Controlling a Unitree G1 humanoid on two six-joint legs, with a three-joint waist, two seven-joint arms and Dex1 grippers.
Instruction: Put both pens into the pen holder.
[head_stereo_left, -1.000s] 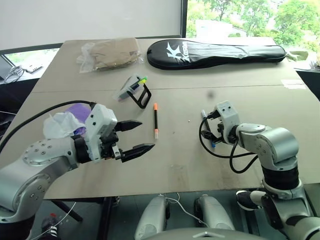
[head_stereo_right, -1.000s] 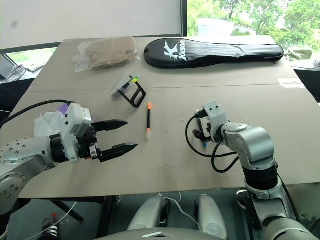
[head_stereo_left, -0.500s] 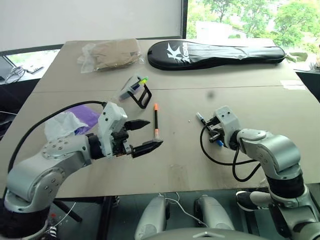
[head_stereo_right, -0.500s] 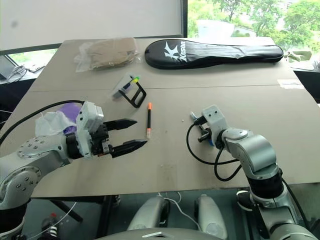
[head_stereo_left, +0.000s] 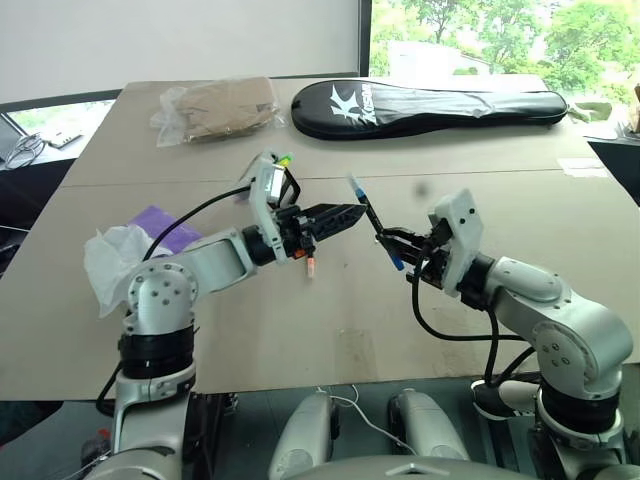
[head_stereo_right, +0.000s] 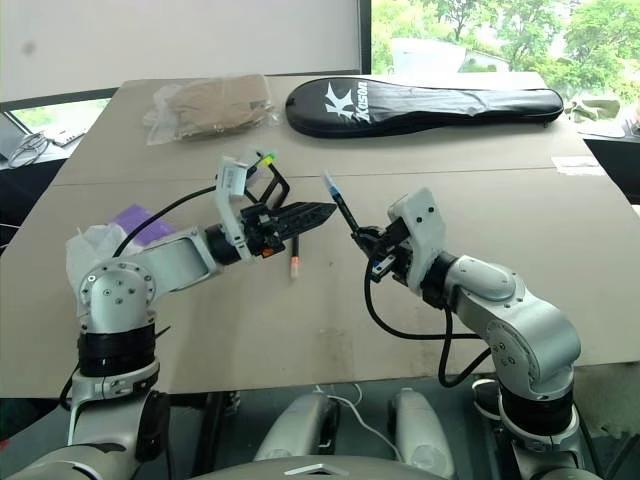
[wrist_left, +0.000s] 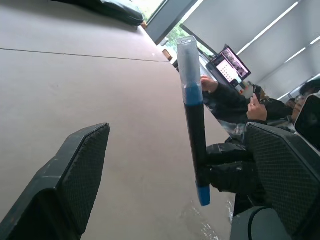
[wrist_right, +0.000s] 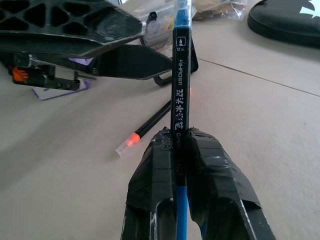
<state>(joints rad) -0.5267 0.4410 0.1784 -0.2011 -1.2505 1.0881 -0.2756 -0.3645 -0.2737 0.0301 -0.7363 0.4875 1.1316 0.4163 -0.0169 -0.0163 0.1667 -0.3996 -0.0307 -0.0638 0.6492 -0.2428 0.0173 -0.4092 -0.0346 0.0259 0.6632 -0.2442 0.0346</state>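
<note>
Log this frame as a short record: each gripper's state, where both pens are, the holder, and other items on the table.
right gripper: shut on blue pen, held above the table
left gripper: open, beside the blue pen, not gripping it
orange pen: lying on the table, under the left gripper
holder: on the table behind the left gripper, neither pen in it
other items: black racket bag, plastic-wrapped bundle, purple tissue box
</note>
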